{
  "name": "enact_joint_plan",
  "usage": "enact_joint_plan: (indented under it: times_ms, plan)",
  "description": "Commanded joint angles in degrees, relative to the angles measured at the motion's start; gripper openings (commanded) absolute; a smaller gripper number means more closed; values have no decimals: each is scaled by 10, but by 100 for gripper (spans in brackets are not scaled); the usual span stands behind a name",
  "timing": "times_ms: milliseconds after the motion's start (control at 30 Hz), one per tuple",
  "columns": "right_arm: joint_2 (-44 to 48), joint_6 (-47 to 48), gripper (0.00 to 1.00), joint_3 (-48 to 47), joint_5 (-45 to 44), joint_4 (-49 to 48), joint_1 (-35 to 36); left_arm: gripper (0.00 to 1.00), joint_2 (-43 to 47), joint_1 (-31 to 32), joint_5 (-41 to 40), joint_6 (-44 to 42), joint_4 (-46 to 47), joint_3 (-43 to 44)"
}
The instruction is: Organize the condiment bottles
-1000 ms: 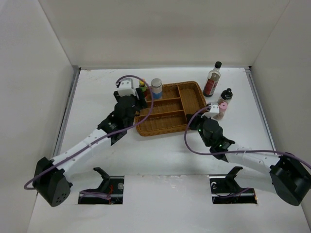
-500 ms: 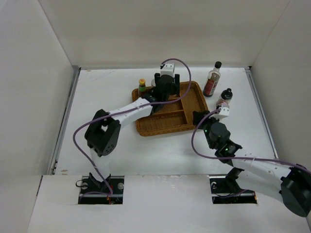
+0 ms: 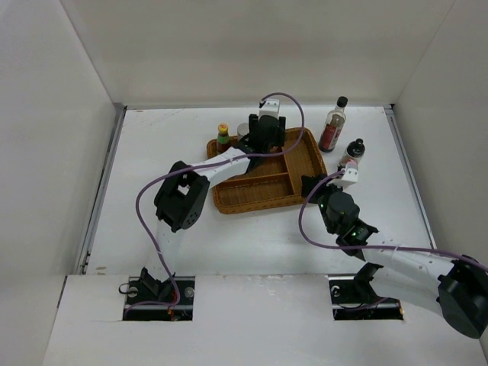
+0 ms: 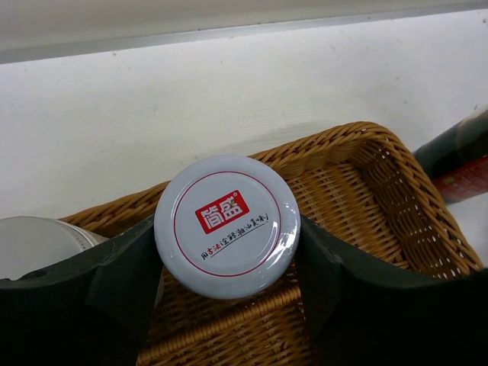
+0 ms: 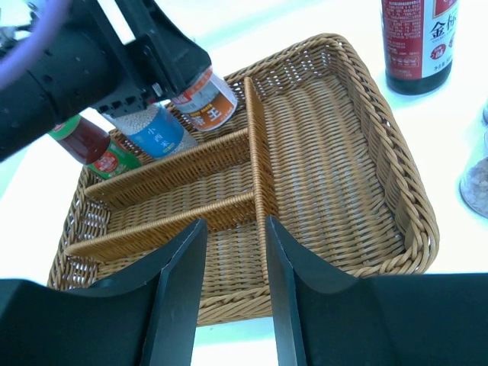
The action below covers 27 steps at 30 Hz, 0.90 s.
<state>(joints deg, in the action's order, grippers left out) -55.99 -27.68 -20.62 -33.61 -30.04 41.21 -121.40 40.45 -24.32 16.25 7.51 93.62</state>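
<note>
My left gripper (image 3: 262, 140) (image 4: 226, 242) is shut on a white-lidded jar (image 4: 226, 223) with an orange label (image 5: 206, 101), held over the back compartment of the wicker tray (image 3: 303, 166). The blue-label jar (image 5: 159, 130) (image 4: 32, 244) stands just left of it. The red sauce bottle (image 3: 223, 136) (image 5: 90, 145) stands at the tray's back left corner. The tall dark bottle (image 3: 333, 124) (image 5: 415, 42) and the black-capped shaker (image 3: 354, 149) stand right of the tray. My right gripper (image 3: 311, 186) (image 5: 232, 305) is open and empty over the tray's near edge. The pink-lidded shaker is hidden.
The tray's dividers (image 5: 255, 156) split it into long left slots and a wide right bay. White walls enclose the table on three sides. A clear shaker (image 5: 477, 183) shows at the right edge of the right wrist view.
My left gripper has moved right from the tray's back left corner to its back middle. The right arm has shifted slightly and now covers the pink-lidded shaker.
</note>
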Motion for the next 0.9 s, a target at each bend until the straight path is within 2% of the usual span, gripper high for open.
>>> enact_joint_plan:
  times_ms: [0, 100, 433, 500, 733, 867]
  plan:
    - [-4, -2, 43, -1, 6, -20, -4, 35, 13, -2, -6, -8, 80, 32]
    - [-3, -2, 44, 0, 6, -20, -5, 37, 1, -3, -8, -8, 92, 25]
    - [4, -3, 48, 2, 6, -20, -7, 55, -34, 9, -31, -8, 111, 9]
    - [6, -3, 48, 2, 5, -20, -7, 63, -31, 11, -36, -8, 116, 4]
    - [18, -3, 49, 6, 1, -20, -4, 100, 26, 28, -47, -22, 136, -27]
    - [24, -5, 46, 10, -7, -21, -4, 100, 75, 42, -43, -23, 146, -40]
